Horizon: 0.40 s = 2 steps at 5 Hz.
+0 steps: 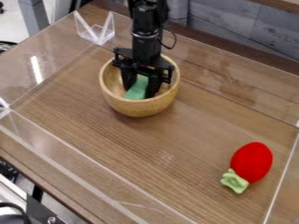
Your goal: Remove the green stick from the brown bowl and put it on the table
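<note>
The brown bowl (139, 91) sits on the table (128, 157) toward ten o'clock, the green stick (138, 87) inside it under the gripper (145, 80). A strawberry toy (247, 164) lies well apart at four o'clock.
</note>
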Available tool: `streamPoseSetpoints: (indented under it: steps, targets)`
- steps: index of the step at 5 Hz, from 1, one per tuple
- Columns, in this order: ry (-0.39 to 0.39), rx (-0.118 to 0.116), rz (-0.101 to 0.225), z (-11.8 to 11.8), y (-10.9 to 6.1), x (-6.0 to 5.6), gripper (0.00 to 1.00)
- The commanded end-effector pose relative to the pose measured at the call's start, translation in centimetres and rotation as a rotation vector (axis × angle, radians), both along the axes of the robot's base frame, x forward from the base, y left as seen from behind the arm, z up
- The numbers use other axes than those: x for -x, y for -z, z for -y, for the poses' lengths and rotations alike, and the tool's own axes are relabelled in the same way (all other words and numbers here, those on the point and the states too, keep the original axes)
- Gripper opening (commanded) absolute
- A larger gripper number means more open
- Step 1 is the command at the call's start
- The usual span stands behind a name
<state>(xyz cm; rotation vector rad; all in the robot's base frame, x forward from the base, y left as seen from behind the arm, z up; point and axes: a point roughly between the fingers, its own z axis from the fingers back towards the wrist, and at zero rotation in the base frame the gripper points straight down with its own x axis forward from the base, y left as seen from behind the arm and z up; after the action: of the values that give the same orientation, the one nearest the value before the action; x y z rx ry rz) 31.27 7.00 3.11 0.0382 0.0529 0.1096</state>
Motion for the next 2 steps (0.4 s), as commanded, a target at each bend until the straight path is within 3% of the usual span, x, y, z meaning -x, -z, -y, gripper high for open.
streamPoseSetpoints:
  steps: [1,2]
  targets:
    - [0.089,-0.002,0.053,0.63,-1.11,-1.52,0.0]
    - [0.072,0.002,0.057,1.33,-1.22,-1.32,0.0]
